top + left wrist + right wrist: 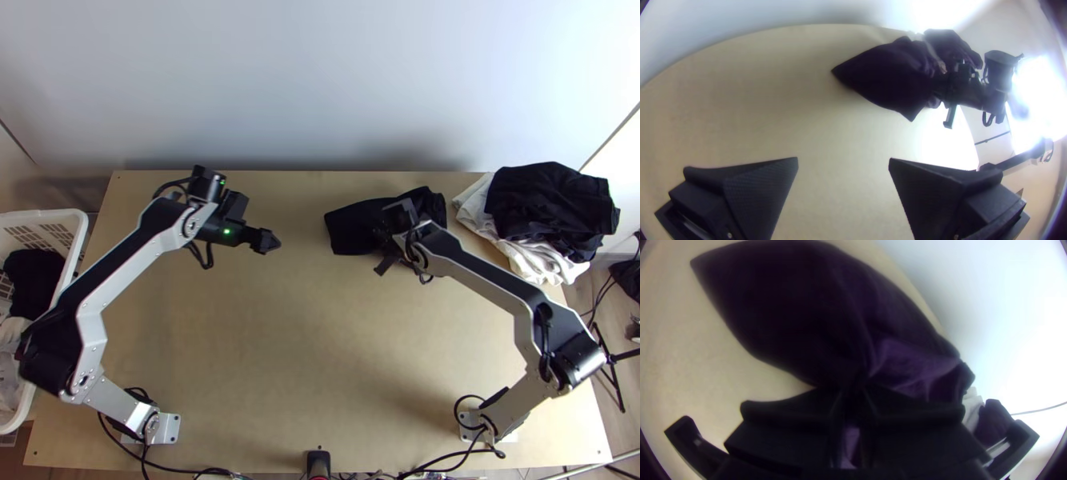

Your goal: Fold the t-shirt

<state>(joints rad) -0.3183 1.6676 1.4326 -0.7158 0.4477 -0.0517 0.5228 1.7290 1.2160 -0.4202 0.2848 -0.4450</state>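
The black t-shirt (356,226) lies partly bunched near the table's far edge, right of centre, with a flatter part toward the left. My right gripper (392,244) is over its right part. In the right wrist view, the right gripper (851,393) is shut on a gathered piece of the shirt (787,306). My left gripper (272,242) hangs over the table, to the left of the shirt and apart from it. In the left wrist view, the left gripper (843,162) stands open with nothing between its fingers, and the shirt (889,75) lies farther off.
A pile of black and white clothes (552,204) lies at the table's far right corner. A white basket (76,220) with dark and light cloth stands beyond the left edge. Bare table (304,344) stretches between the arms, and a wall rises behind the far edge.
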